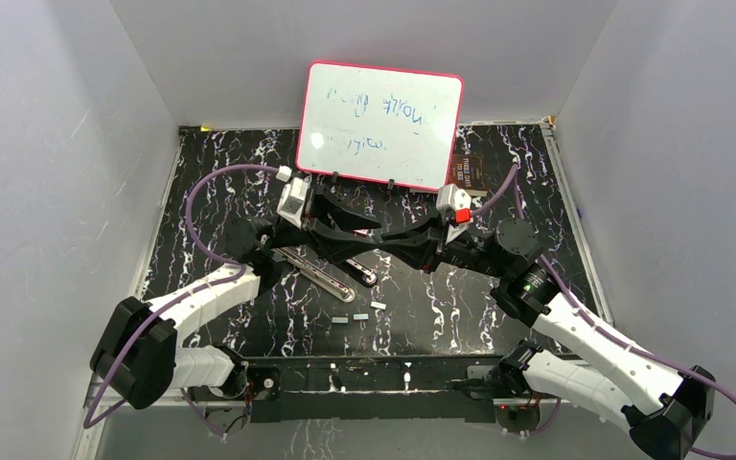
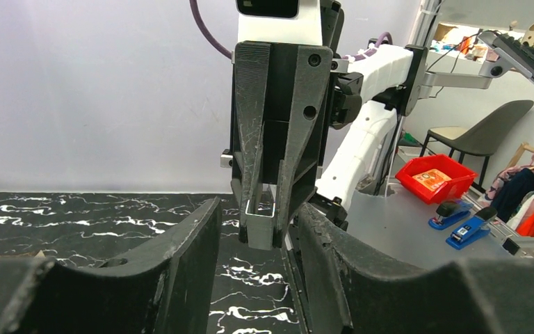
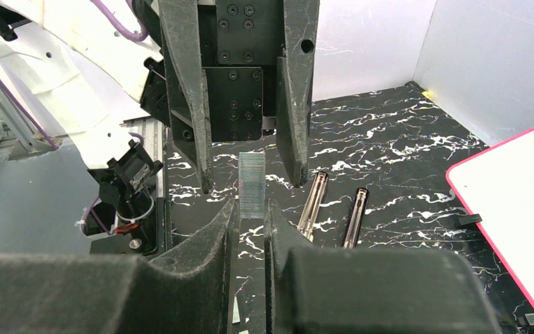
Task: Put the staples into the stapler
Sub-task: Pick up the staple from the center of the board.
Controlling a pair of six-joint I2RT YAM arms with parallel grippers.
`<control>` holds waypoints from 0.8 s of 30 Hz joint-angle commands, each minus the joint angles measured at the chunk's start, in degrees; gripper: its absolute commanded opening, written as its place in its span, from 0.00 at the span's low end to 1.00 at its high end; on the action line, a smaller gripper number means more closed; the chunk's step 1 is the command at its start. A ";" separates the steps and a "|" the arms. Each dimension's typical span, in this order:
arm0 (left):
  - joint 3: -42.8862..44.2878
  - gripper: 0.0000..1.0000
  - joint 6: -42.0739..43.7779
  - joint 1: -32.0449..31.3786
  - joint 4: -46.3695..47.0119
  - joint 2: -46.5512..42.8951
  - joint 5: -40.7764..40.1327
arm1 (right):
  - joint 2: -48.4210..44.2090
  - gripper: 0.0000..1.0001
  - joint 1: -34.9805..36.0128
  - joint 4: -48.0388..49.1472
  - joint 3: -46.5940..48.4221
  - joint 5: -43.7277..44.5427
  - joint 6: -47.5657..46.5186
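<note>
Top external view: a whiteboard (image 1: pixel 380 125) leans at the back of the black marbled table (image 1: pixel 498 307), and both arms meet above its middle. Beneath them the stapler (image 1: pixel 321 271) lies opened out on the table. The left gripper (image 3: pixel 252 185) stands spread, one finger on either side of a strip of staples (image 3: pixel 252 167), not touching it. The right gripper (image 2: pixel 261 235) pinches that strip by one end. Three small grey pieces (image 1: pixel 340 319), possibly more staples, lie near the stapler.
</note>
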 commanded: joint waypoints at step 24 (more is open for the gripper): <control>2.16 0.00 -4.58 -0.60 17.11 0.58 -0.45 | -1.11 0.15 0.27 2.30 2.43 2.24 -0.06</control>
